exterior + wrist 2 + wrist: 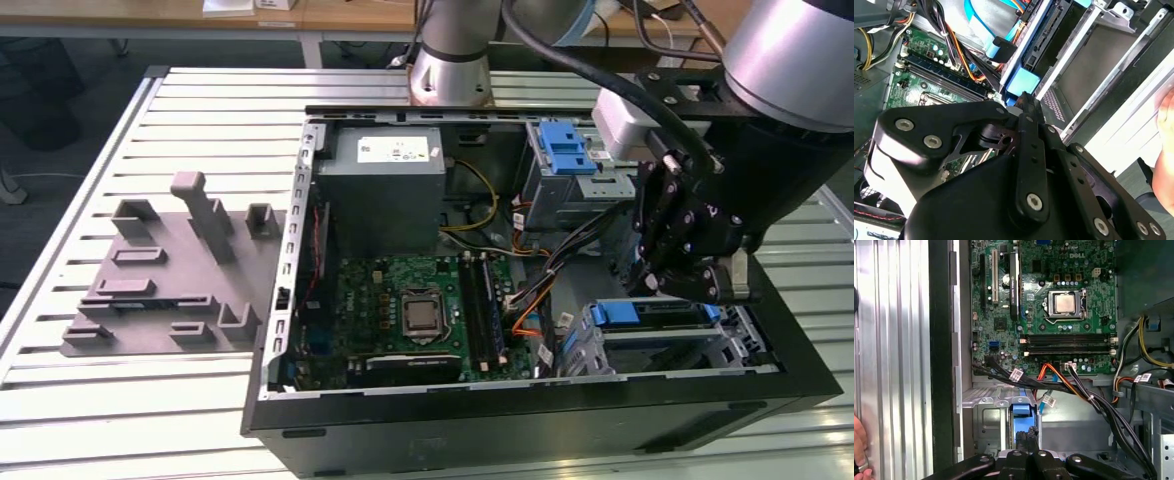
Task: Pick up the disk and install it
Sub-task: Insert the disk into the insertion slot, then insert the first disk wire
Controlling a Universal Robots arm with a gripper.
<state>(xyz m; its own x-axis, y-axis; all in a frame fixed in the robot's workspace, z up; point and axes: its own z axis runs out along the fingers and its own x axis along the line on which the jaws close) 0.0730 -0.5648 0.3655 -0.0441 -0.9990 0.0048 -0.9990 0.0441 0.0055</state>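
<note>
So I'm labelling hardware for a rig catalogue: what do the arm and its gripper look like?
The arm is silver-grey tubing with black cables looped beside it. The gripper is black, built of hinged link bars joined by round silver screws, clearest in the second wrist view.

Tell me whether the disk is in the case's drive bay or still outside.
In: the disk, blue carrier showing, sits in the metal bay at the open case's corner, with the gripper directly at it.

Robotics lab: open PC case point(534, 400) on slotted aluminium bench point(174, 400), grey fixture point(167, 280) beside it, desks point(334, 15) at far side.
</note>
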